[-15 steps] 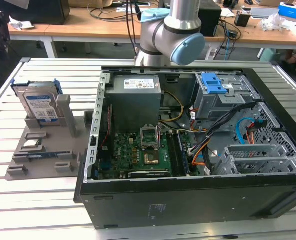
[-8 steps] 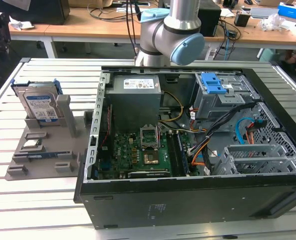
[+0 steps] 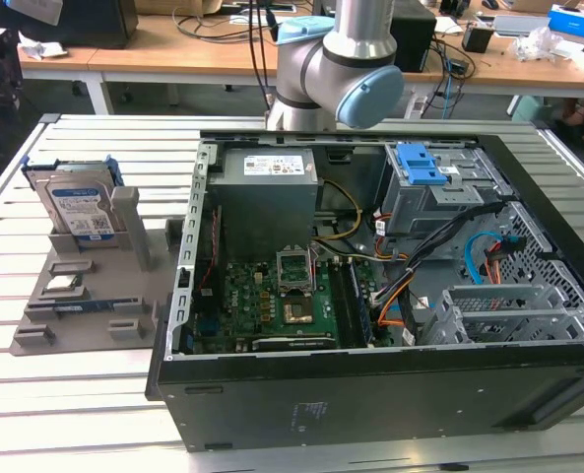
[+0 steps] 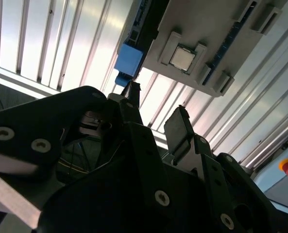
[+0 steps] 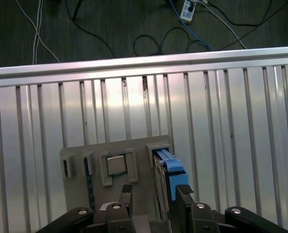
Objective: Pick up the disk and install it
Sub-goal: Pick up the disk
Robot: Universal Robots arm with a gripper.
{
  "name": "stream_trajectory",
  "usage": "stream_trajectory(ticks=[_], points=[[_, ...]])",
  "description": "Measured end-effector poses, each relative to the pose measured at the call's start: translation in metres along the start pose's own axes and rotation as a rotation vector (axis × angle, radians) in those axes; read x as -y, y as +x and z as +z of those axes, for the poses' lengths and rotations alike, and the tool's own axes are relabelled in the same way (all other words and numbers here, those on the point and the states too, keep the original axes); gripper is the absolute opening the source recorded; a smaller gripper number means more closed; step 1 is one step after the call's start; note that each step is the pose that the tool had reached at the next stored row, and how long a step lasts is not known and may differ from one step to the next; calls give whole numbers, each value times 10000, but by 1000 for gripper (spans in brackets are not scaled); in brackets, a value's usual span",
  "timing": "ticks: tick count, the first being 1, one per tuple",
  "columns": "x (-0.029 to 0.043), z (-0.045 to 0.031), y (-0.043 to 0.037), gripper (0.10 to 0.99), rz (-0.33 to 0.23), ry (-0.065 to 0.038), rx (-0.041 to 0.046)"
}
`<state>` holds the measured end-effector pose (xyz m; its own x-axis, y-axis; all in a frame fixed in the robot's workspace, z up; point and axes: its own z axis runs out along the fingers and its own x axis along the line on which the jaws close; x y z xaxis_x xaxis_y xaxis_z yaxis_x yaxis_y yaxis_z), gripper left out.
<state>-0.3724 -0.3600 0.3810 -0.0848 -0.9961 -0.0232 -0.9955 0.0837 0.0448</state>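
Plainly, nothing of the task is yet accomplished. The disk (image 3: pixel 77 205) is seen standing on edge in a slot at one end of the grey holder (image 3: pixel 85 320). The holder is set on the slatted metal surface (image 3: pixel 65 414) at the exterior view's left, beside the open computer case (image 3: pixel 370 399).

In the first wrist view the jaws are held spread and empty above the holder. The disk's blue frame is lined up with one fingertip, not with the gap between the two, but, as far as can be judged, is not touched. Grasping, carrying and installing are all left to be done.

A processor chip (image 5: pixel 116 165) and a thin memory stick (image 3: pixel 75 308) are also kept in the holder, near the disk. Inside the case, the grey drive cage (image 3: pixel 415 202) with its blue latch (image 3: pixel 420 163) is crowded by loose orange and blue cables (image 3: pixel 488 258), by which an approach could be hindered.
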Motion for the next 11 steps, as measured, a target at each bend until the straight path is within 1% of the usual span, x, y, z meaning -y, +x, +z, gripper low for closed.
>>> stream_trajectory(ticks=[11], points=[[2, 50, 1, 482, 0, 1, 1]])
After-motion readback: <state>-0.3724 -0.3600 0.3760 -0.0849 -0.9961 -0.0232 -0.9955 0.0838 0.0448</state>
